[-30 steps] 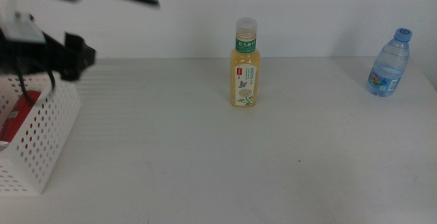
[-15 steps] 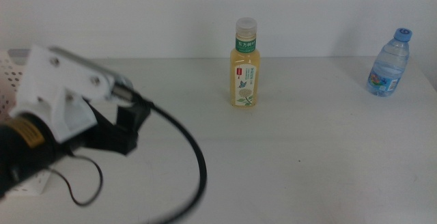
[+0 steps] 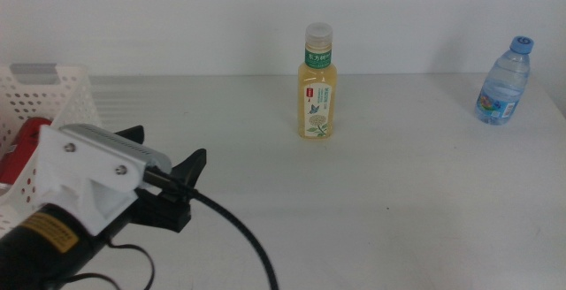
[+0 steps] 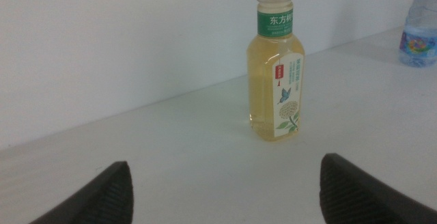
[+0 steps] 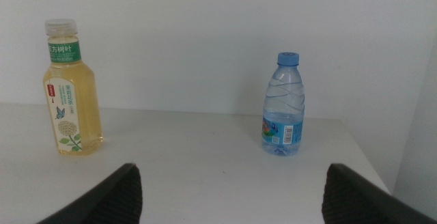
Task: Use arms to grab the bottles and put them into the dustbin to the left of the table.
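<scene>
The yellow tea bottle (image 3: pixel 317 87) stands upright at the table's middle back. The blue-capped water bottle (image 3: pixel 504 82) stands at the far right back. The red can (image 3: pixel 25 145) lies inside the white dustbin (image 3: pixel 62 95) at the left. My left gripper (image 3: pixel 166 148) is open and empty, well above the table at the front left beside the dustbin, pointing toward the tea bottle and well short of it. In the left wrist view the gripper (image 4: pixel 225 186) frames the tea bottle (image 4: pixel 276 67). My right gripper (image 5: pixel 229 197) is open and empty, out of the middle view, facing the tea bottle (image 5: pixel 68 94) and the water bottle (image 5: pixel 283 108).
The white table (image 3: pixel 398 202) runs back to a plain white wall. The left arm's white housing and black cable (image 3: pixel 239 237) fill the front left corner. The water bottle also shows at the edge of the left wrist view (image 4: pixel 420 26).
The left arm has swung from over the dustbin toward the front and right. The dustbin with the red can in it is still partly hidden by the arm. The two bottles have not moved.
</scene>
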You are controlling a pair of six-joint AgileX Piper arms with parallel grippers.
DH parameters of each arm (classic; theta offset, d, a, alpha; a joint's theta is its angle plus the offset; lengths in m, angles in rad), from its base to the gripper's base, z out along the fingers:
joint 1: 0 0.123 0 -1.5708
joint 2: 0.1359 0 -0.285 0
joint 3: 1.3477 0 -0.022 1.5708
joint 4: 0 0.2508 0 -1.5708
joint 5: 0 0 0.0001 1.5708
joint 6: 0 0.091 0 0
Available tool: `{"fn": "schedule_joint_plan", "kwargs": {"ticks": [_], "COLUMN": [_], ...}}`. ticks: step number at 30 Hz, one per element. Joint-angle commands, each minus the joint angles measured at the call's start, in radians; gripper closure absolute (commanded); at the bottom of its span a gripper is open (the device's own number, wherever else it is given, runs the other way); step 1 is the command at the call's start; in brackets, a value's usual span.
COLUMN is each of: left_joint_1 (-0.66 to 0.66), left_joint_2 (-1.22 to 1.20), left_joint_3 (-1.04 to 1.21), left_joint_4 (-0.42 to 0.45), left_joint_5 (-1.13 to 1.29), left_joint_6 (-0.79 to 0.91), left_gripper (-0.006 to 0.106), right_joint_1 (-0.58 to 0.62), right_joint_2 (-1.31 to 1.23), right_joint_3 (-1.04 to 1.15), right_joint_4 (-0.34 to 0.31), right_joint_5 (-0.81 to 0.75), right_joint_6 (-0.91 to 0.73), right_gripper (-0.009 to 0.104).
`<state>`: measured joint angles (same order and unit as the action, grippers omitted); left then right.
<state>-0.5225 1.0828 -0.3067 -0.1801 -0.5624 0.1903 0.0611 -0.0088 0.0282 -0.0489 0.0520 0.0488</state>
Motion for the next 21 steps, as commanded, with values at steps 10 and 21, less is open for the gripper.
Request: {"fn": "schedule_joint_plan", "kwargs": {"ticks": [10, 21], "left_joint_1": [-0.003, -0.003], "left_joint_2": [0.295, 0.574], "left_joint_3": [-0.082, -0.344], "left_joint_4": [0.088, 0.126], "left_joint_5": [-0.339, -0.339], "left_joint_6": [-0.151, -0.190], "left_gripper": [0.010, 0.010], "right_joint_1": [-0.003, -0.003], "right_joint_2": [-0.028, -0.028], "right_joint_3": [-0.007, -0.007], "right_joint_4": [-0.009, -0.009], "right_joint_5": [-0.077, -0.077], "right_joint_6": [-0.010, -0.010], "right_gripper": [0.019, 0.019]}}
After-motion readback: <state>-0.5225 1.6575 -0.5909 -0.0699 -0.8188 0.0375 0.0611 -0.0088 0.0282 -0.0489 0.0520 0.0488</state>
